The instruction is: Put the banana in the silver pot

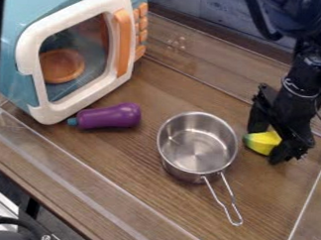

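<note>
The yellow banana [265, 143] lies on the wooden table just right of the silver pot [197, 145], mostly covered by my gripper. The pot is round and shiny, holds nothing, and its thin wire handle [224, 201] points toward the front right. My black gripper [275, 142] reaches straight down over the banana, its fingers open on either side of it with the tips at table level. Only a small yellow part shows between the fingers. Whether the fingers touch the banana cannot be told.
A purple toy eggplant [108, 116] lies left of the pot. Behind it stands a teal-and-white toy microwave [73, 51] with its door shut. A clear low wall [69, 154] borders the table's front and left side.
</note>
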Controlling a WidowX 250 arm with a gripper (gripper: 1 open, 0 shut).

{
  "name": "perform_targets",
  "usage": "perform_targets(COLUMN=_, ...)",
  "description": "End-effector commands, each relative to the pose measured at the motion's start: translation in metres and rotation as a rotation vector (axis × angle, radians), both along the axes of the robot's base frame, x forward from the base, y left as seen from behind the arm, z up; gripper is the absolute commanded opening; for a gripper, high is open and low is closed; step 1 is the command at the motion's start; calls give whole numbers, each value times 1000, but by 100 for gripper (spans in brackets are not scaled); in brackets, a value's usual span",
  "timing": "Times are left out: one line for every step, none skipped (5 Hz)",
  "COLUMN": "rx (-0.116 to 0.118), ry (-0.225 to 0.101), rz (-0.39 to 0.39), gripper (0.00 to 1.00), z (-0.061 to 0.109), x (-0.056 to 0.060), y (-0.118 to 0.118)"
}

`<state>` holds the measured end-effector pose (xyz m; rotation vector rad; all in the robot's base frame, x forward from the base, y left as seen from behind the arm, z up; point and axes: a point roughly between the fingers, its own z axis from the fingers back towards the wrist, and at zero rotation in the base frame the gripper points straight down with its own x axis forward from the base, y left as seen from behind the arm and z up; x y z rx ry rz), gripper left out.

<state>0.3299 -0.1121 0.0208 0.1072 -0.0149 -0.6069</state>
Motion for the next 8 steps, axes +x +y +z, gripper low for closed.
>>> perform_targets(rx=7, ry=-20, rz=6, gripper=100, z=3, x=6, y=-4)
perform_targets(rx=13, ry=-21, rz=13, gripper=100, z=2, x=9, y=-5)
perform_targets(rx=17, ry=-21, rz=20, gripper=100, z=1, x=12, y=-5)
perform_targets(rx=16, ry=-22, rz=12, gripper=0, z=0, x=12, y=-4)
perform_targets(rx=22, ry=-18, rz=12, gripper=0, z=7, x=10, y=-1)
perform_targets(rx=31, ry=-14, rz=17, gripper=0, z=18, x=7, y=2)
perform_targets(rx=39, ry=-15, rz=31, gripper=0, z=31, x=4, y=7)
perform_targets(rx=46, ry=-11, rz=40, gripper=0, z=42, x=0, y=11)
